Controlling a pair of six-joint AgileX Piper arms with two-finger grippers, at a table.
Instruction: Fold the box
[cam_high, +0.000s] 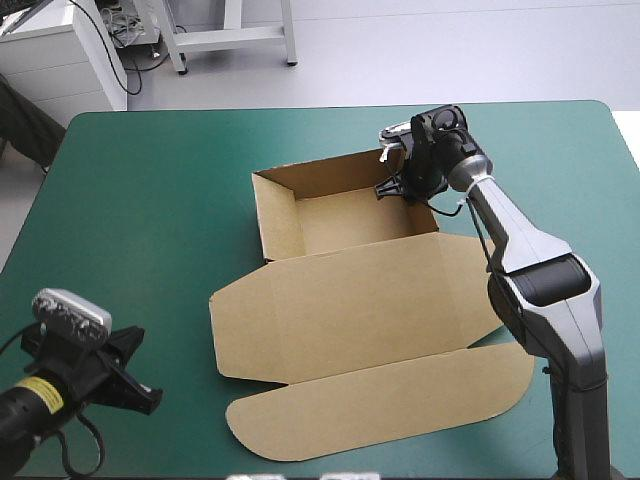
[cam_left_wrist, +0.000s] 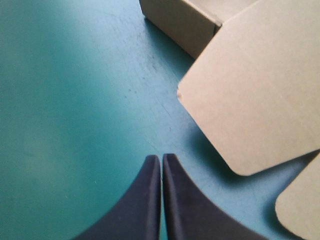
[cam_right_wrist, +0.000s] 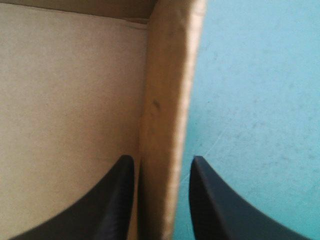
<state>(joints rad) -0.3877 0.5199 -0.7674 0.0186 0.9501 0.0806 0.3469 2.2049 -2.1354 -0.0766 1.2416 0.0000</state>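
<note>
Counted one brown box of cut board (cam_high: 360, 310), an open tray with one flat lid and one rounded flap, ahead of the left gripper (cam_left_wrist: 161, 157). Counted two grippers in all, the right gripper (cam_right_wrist: 162, 160) astride one raised wall of the tray. Counted four broad black fin-shaped fingers (cam_left_wrist: 145, 200), two to each gripper. Counted one table with a teal-green cover (cam_high: 150, 200) under both.

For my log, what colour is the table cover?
Teal-green cover, clearest in the high view.
</note>
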